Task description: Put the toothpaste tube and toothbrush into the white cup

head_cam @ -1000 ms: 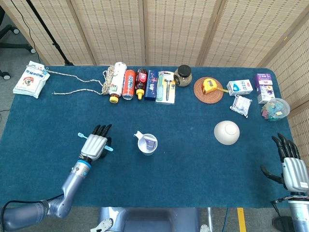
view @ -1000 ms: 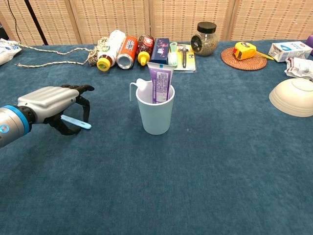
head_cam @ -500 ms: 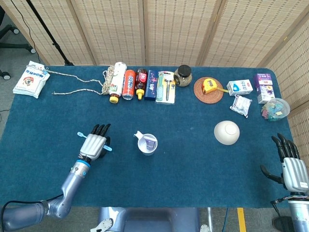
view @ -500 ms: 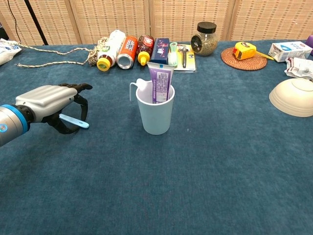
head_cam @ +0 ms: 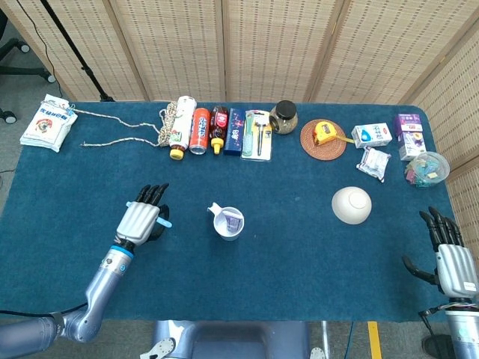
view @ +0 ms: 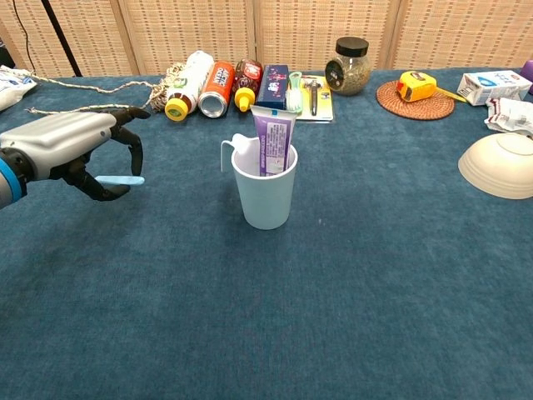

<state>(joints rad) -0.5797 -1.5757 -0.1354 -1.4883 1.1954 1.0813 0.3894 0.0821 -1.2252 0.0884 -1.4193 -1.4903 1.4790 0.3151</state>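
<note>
Blue-clothed desk point(head_cam: 299, 247): left hand point(view: 71, 146) hovers palm-down, fingers curled around the light-blue toothbrush point(view: 121, 179); the toothpaste tube point(view: 272, 142) stands in the white cup point(view: 265, 197) mid-desk; right hand point(head_cam: 451, 258) spread at the right edge.

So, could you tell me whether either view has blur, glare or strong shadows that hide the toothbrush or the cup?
Head view: even, soft light, no glare; the toothbrush is tiny and mostly covered by the left robot hand. Chest view: sharp on the white cup and toothpaste tube, faint soft shadows on the cloth, slight wide-angle stretch at the edges; the toothbrush end shows clearly.
</note>
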